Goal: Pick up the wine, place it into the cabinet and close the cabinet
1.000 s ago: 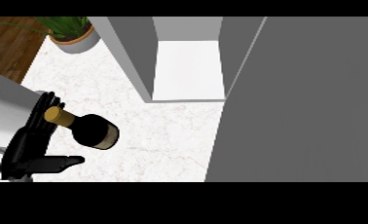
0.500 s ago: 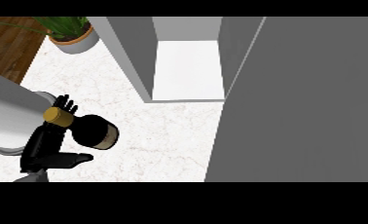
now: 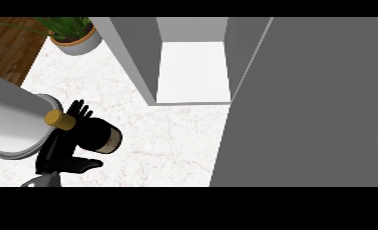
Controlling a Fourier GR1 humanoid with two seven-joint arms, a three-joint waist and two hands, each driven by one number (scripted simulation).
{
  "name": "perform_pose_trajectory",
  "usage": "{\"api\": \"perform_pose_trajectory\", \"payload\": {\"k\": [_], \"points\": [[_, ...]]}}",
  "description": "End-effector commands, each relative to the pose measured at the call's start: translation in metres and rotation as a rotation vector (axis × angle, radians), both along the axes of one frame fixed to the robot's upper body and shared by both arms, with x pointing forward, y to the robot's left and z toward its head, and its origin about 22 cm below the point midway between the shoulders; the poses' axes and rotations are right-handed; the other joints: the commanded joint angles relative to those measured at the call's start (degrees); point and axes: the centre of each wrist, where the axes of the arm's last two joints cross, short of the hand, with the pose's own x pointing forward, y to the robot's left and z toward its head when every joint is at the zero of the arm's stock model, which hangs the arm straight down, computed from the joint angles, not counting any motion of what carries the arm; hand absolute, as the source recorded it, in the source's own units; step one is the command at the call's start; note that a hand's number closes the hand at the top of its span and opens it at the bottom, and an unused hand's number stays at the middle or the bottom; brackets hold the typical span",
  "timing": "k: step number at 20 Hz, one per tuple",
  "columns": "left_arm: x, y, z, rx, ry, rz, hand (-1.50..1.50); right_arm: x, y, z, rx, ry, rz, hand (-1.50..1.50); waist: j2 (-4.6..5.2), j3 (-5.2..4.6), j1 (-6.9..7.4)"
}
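The wine bottle (image 3: pixel 100 137) is dark with a gold cap (image 3: pixel 57 119) and shows at the lower left, over the white marble counter (image 3: pixel 170 144). My left hand (image 3: pixel 59 153) is open around it. Its fingers (image 3: pixel 78 109) rise behind the neck and the thumb (image 3: pixel 85 164) sticks out below the body. Its grey forearm (image 3: pixel 22 124) fills the left edge. The cabinet (image 3: pixel 192 71) stands open up and to the right, with a white floor inside. Its grey door (image 3: pixel 303 104) is swung out and fills the right side. My right hand does not show.
A potted green plant (image 3: pixel 74 38) stands at the counter's far left corner, beside a strip of wooden floor (image 3: pixel 15 39). The cabinet's left wall (image 3: pixel 136 56) juts out between the bottle and the opening.
My left hand has moved a little right and towards the cabinet. The bottle looks the same size as before, and the forearm has come further into view.
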Motion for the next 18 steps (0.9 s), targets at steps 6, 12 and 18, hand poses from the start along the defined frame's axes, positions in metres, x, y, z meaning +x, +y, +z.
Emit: {"api": "perform_pose_trajectory", "payload": {"k": [6,12,18], "points": [[0.003,-0.013,-0.016,-0.04,-0.045,-0.004,-1.5,-0.043,-0.023,0.024,0.018,-0.094,-0.012,-1.5,-0.07,0.05,0.0],[0.009,-0.003,-0.015,-0.081,-0.063,0.009,1.5,-0.036,-0.022,0.021,0.012,-0.095,-0.018,-1.5,0.05,0.09,0.3],[0.012,-0.022,-0.018,-0.021,-0.135,0.026,1.5,-0.027,-0.008,0.013,0.022,-0.088,-0.041,-1.5,-0.02,0.06,0.63]]}}
